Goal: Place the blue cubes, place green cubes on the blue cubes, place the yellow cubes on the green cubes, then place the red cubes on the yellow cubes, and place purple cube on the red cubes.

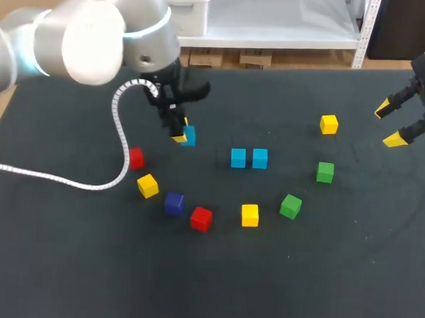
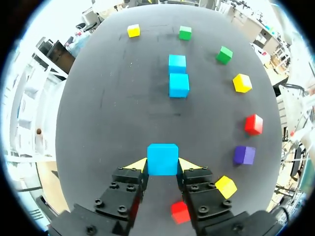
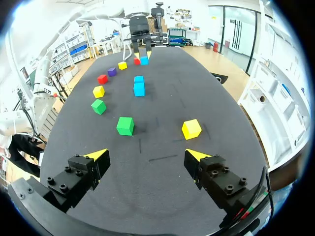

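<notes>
Two blue cubes [image 1: 238, 158] sit side by side on the desk [image 1: 320, 274]; the left gripper [image 2: 162, 165] pinches a third blue cube [image 2: 162, 157] at their nine o'clock. It should go down flush beside them, squarely aligned, before release. The right gripper [image 3: 146, 155] hangs spread.

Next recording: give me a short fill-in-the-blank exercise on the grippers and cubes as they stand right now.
The held cube in the left gripper is ____. The right gripper, holding nothing, is ____ rather than shut. Ahead of the left gripper, ____ blue cubes sit close together. The middle cube, flanked by a yellow cube and a red cube, is ____.
Missing words: blue; open; two; purple.
</notes>
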You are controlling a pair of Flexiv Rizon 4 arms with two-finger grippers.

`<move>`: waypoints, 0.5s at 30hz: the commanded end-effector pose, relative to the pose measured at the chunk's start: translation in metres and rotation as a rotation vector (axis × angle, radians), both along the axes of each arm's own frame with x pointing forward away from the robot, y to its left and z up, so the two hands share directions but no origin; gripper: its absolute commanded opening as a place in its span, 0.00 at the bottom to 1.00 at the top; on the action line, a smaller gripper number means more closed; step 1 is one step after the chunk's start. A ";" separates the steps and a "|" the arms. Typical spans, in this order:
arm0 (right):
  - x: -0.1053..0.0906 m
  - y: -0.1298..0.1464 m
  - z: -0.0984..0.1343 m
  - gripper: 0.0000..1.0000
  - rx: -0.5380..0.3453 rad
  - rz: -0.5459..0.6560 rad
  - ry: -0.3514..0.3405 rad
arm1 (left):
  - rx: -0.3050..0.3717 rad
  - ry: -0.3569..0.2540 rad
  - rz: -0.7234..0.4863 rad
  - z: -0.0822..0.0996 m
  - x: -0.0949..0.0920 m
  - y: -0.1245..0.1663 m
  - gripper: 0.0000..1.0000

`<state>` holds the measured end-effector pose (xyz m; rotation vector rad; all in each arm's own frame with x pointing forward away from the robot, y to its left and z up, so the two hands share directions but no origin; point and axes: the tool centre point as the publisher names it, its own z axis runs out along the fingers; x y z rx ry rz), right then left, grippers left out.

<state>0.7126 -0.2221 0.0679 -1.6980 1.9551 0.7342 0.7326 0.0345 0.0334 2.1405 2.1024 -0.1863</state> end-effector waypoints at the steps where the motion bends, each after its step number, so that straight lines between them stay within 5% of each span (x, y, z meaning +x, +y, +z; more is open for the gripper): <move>1: 0.000 0.000 0.000 1.00 0.002 0.000 -0.001 | 0.030 -0.002 0.006 0.000 -0.003 -0.012 0.00; 15: 0.000 0.000 0.000 1.00 0.002 0.000 -0.001 | 0.036 0.002 0.016 -0.015 -0.024 -0.046 0.00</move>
